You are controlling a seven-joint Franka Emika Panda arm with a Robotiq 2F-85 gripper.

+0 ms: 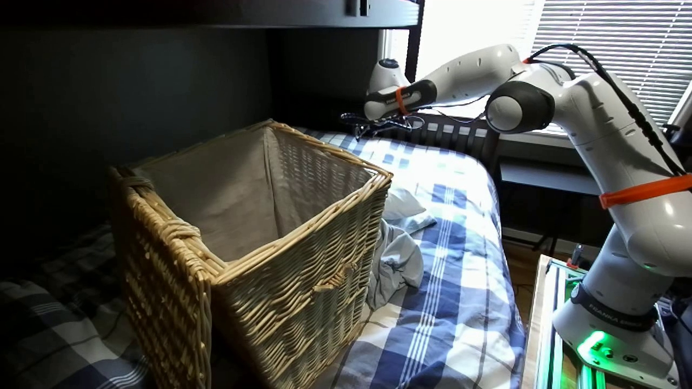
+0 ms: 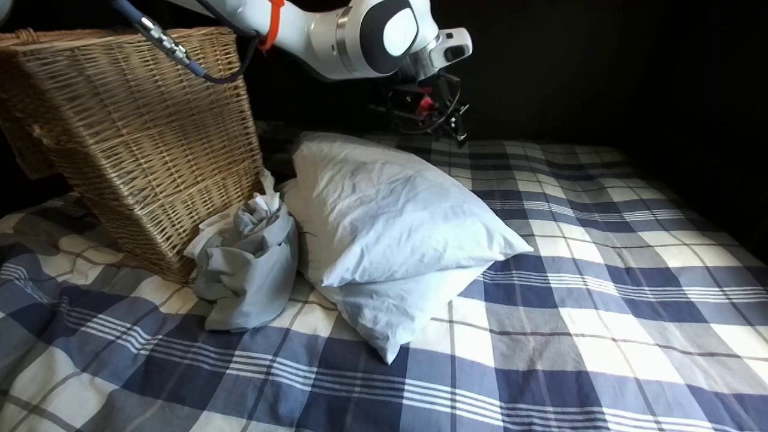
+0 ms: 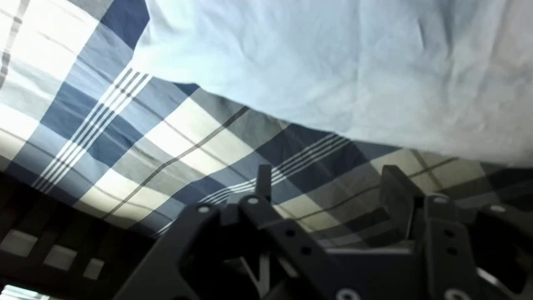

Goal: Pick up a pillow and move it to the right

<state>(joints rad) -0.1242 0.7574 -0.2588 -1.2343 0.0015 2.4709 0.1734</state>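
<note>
Two pale blue-white pillows lie stacked on the plaid bed in an exterior view: the upper pillow rests on the lower pillow. In another exterior view the basket hides most of them; a white pillow corner shows. In the wrist view pale pillow fabric fills the top and right. My gripper is open and empty, its fingers wide apart over the plaid bedspread, apart from the pillow edge. It also hangs above the bed behind the pillows in an exterior view, and appears small in another.
A tall open wicker basket stands on the bed beside the pillows, also in an exterior view. A crumpled grey cloth lies between them. The plaid bedspread extends around the pillows. An upper bunk frame hangs overhead.
</note>
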